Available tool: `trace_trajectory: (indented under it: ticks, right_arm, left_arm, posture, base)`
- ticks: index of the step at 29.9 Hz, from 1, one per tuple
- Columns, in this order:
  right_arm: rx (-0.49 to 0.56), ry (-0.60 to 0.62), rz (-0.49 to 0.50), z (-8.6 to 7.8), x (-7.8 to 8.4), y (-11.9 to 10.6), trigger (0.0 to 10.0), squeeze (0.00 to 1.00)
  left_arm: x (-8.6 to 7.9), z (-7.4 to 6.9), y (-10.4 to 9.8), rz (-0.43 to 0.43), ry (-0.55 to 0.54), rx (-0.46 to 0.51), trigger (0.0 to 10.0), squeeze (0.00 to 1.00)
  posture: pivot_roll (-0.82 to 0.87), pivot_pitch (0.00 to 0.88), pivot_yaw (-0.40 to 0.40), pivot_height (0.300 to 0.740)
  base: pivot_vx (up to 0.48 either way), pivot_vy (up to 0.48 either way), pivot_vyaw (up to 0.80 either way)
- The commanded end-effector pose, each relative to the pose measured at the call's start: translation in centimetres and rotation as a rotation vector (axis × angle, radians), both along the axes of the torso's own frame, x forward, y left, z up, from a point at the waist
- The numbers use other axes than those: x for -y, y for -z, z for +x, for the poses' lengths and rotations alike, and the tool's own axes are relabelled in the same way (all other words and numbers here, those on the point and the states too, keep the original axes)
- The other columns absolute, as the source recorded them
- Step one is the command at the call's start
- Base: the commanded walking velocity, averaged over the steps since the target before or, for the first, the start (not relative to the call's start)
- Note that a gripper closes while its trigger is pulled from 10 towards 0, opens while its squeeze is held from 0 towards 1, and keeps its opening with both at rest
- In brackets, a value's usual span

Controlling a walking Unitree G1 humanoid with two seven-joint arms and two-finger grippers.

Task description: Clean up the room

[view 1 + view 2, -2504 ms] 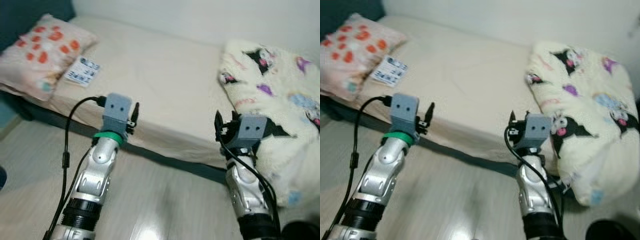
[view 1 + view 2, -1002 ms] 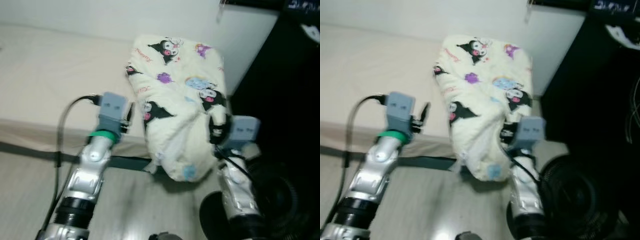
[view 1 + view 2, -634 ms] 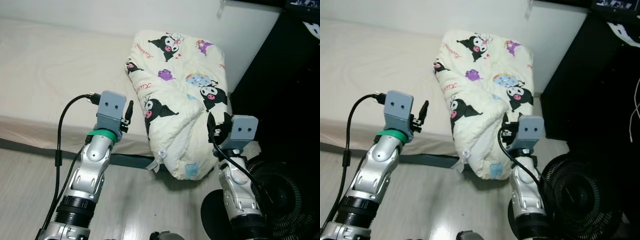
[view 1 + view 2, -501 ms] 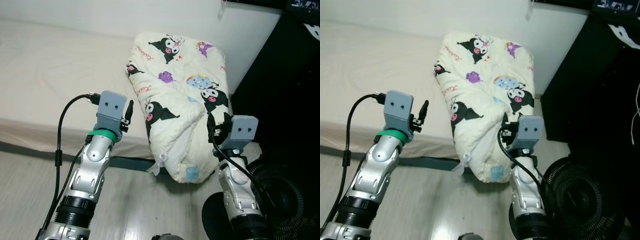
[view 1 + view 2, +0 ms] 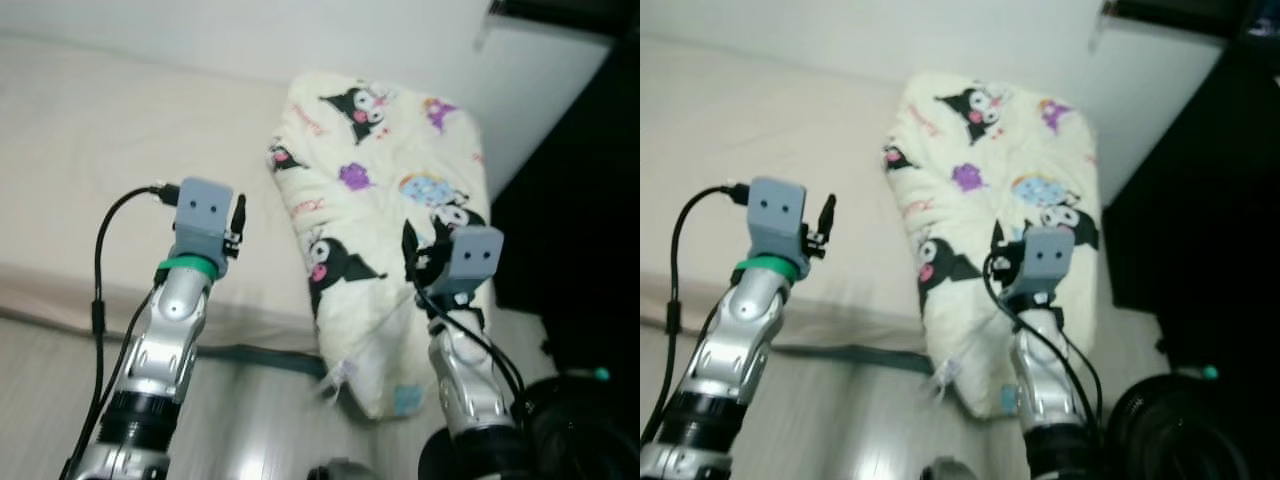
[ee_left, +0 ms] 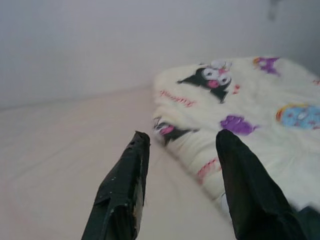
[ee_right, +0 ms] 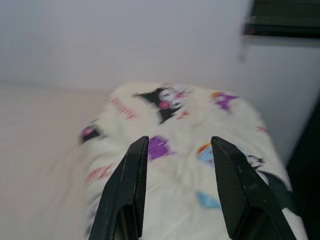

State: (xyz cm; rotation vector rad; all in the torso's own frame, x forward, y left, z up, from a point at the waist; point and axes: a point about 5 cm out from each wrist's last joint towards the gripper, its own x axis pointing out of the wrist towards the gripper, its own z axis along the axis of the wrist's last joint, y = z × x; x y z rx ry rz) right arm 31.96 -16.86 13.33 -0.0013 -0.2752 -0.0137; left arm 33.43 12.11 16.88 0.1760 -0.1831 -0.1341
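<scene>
Left eye view: folded cartoon-print blanket (image 5: 385, 210) on the bed's (image 5: 90, 170) right end, its near edge overhanging. Left gripper (image 6: 180, 145) and right gripper (image 7: 177, 145) hover with fingers spread, holding nothing. Blanket likely soft, light, bulky; best pinched at a thick folded edge.

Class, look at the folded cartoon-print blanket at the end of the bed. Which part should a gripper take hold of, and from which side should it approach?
Grip the overhanging lower corner of the blanket, where it droops past the bed edge. That loose fold looks thin enough to pinch, probably. The open right gripper faces it from the floor side, so approaching from there seems most direct.
</scene>
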Motion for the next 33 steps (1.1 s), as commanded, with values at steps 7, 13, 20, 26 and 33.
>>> trace_trajectory:
  ticks: [7, 13, 20, 26, 33]
  right_arm:
    - [-0.017, 0.009, 0.008, -0.1, 0.2, 0.4, 10.0, 0.0]
    - [-0.026, 0.013, 0.014, -0.2, 0.2, 0.7, 10.0, 0.0]
    - [-0.066, 0.079, 0.077, -0.4, 1.5, 1.5, 10.0, 0.0]
    - [-0.071, 0.093, 0.07, -0.7, 1.9, 1.7, 10.0, 0.0]
    - [-0.109, 0.139, 0.112, -1.2, 2.7, 2.5, 10.0, 0.0]
  left_arm:
    - [-0.2, 0.0, 0.2, 0.019, -0.002, -0.006, 10.0, 0.0]
    - [0.2, -0.2, 0.6, 0.028, 0.048, -0.033, 10.0, 0.0]
    - [1.2, -1.2, 2.6, 0.069, 0.151, -0.11, 10.0, 0.0]
    - [1.7, -1.3, 3.6, 0.089, 0.155, -0.128, 10.0, 0.0]
    - [1.8, -1.5, 3.5, 0.082, 0.162, -0.13, 10.0, 0.0]
  posture:
    - [-0.07, 0.033, 0.015, 0.74]
    - [-0.07, 0.037, 0.017, 0.74]
    - [-0.08, 0.049, 0.027, 0.74]
    - [-0.1, 0.054, 0.027, 0.74]
    - [-0.1, 0.068, 0.028, 0.74]
  base:
    - [0.321, 0.0, 0.0]
    - [0.147, 0.0, 0.0]
    - [0.0, 0.0, 0.0]
    - [0.0, 0.0, 0.0]
    - [0.0, 0.0, 0.0]
